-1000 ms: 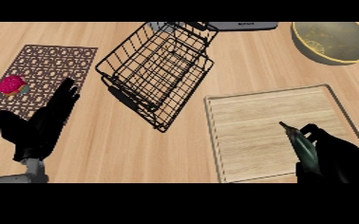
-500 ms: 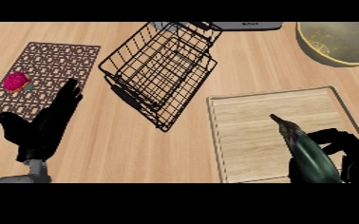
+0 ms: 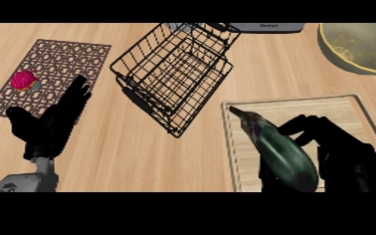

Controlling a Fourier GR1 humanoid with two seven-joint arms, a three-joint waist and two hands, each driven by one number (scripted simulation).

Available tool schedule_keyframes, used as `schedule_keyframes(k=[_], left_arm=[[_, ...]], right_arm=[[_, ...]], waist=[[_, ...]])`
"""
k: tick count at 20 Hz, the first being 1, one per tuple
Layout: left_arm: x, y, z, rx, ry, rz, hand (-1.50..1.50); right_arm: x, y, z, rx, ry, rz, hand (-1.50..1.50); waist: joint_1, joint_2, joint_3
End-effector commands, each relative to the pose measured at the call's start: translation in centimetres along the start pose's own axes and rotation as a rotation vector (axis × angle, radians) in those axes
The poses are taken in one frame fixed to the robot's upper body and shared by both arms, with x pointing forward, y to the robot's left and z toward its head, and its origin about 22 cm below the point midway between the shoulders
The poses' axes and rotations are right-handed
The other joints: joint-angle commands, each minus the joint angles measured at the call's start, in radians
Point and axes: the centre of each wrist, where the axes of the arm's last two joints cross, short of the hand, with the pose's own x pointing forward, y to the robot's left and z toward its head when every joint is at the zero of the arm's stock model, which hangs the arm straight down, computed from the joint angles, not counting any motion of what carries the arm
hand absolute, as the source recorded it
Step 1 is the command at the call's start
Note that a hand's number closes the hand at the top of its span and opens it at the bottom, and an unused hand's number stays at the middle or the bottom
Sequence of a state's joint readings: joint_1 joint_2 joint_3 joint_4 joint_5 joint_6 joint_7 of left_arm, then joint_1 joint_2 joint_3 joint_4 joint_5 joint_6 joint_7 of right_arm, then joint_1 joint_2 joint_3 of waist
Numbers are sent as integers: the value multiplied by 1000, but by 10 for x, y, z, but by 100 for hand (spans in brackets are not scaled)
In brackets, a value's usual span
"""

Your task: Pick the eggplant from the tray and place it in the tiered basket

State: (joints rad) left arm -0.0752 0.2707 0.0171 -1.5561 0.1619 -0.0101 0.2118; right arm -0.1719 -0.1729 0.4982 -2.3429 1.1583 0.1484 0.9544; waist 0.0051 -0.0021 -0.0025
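The eggplant (image 3: 283,152), long, dark and glossy, is over the tray (image 3: 352,110) to the lower right of the tiered basket (image 3: 176,74). The right hand (image 3: 341,152) has its fingers (image 3: 305,125) curled round the thick body, and the narrow stem tip points toward the basket. It looks stiff, fairly heavy and smooth-skinned, so probably slippery, and is best held at the fat middle, not the tapering end. The left hand (image 3: 55,122) rests left of the basket, fingers straight and close together.
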Motion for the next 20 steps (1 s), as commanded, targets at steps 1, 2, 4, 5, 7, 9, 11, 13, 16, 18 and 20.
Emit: schedule_keyframes(k=[1, 2, 4, 5, 7, 9, 11, 13, 16, 18, 20], left_arm=[[13, -5, 0, -23, -5, -10, 0], [-3, 3, 5, -25, 1, -6, 0], [3, -2, 4, -34, -5, 6, 0], [12, -11, -7, -12, -13, 4, 0], [-5, 8, 8, -14, 11, -10, 0], [-2, -12, 5, -23, -17, -13, 0], [6, 4, -4, -37, 8, 1, 0], [-7, -5, -4, -26, -4, -5, 0], [-10, 6, -4, -30, -2, -13, 0], [-1, 3, -7, -23, -12, 0, 0], [-8, -4, -13, -23, -4, -19, 0]], right_arm=[[56, -3, -2, -9, -38, -15, 150], [68, 4, -15, -5, -42, -16, 150], [87, 3, -15, -9, -51, -10, 150], [95, 19, -32, 0, -38, -11, 150], [110, 11, -40, 4, -29, -7, 150], [113, 31, -63, 21, 4, -41, 150], [132, 40, -63, 7, 23, -33, 150], [134, 51, -87, 17, 23, -39, 150], [144, 53, -97, 65, 45, -35, 150], [157, 57, -94, 51, 68, -36, 150], [148, 73, -104, 86, 80, -45, 150]], waist=[[9, 0, 0], [13, 2, 0], [11, 0, 0], [13, 2, 1], [18, 0, 0], [19, 3, 1], [23, 3, 0], [21, 6, 1], [19, 5, 1], [23, 4, 1], [17, 6, 1]])
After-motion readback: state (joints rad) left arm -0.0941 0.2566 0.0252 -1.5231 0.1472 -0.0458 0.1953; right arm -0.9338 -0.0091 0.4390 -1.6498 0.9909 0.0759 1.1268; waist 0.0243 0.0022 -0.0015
